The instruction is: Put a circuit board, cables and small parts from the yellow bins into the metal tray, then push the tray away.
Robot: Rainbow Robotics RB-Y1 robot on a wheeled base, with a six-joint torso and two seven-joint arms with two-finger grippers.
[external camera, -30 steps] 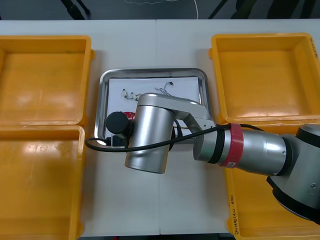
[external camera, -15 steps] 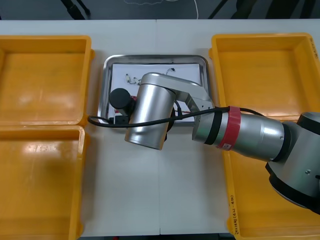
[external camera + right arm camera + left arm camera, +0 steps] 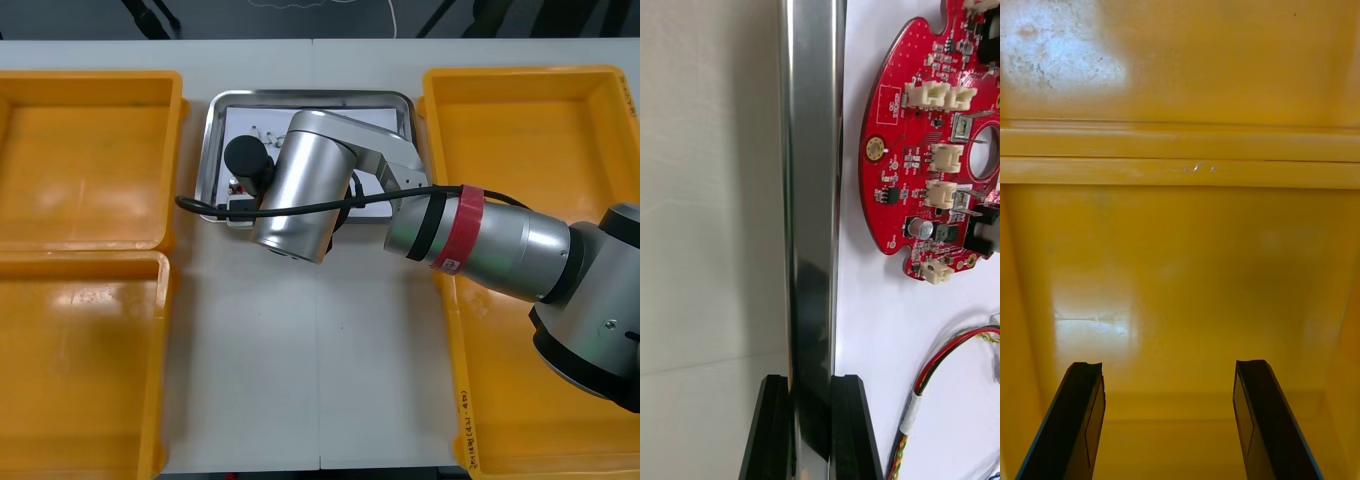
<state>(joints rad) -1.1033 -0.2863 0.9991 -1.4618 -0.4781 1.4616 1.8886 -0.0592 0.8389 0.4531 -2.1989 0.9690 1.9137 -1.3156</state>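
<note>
So the right gripper has its two black fingers pinching the near rim of the metal tray, with that shiny, mirror-like strip of folded steel running straight up between them. Inside, the tray is lined in flat white. The round red circuit board lies flat on that lining, just beside the rim but not touching it, and it's studded with cream plastic connectors and tiny black chips. A red and yellow cable with a white sleeve curls across the lining nearer the fingers. From above, the tray sits at the far middle of the pale table, between the far-left yellow bin and the far-right yellow bin. Both bins are smooth, glossy plastic. The fat brushed-silver right arm, with its red band, reaches in from the right and covers most of the tray's middle and near edge, so much of what's in the tray is hidden there. The left gripper has its fingers spread wide with nothing between them, over the bare, shiny floor of a yellow bin; can't tell which one.
</note>
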